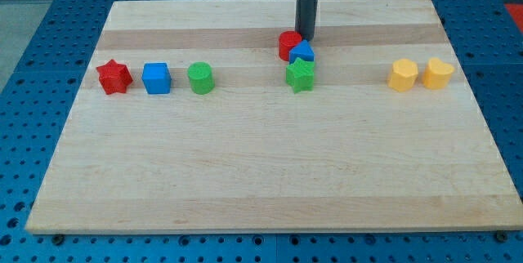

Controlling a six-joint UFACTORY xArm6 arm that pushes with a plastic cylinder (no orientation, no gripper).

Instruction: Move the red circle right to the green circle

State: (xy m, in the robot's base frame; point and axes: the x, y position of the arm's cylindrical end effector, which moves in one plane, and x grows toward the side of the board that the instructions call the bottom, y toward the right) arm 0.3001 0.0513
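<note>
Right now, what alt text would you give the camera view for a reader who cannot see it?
My tip touches the back-right side of the red circle block, clustered with a blue block and green star block on a wooden board. Left: red star, blue cube, green circle. Right: two yellow blocks.

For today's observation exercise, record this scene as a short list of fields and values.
Surface: pale wooden board
My tip: touching the red circle from the view's upper right
Cluster below it: small blue block, green star
Left row: red star, blue cube, green circle
Right pair: yellow block, yellow heart
</note>
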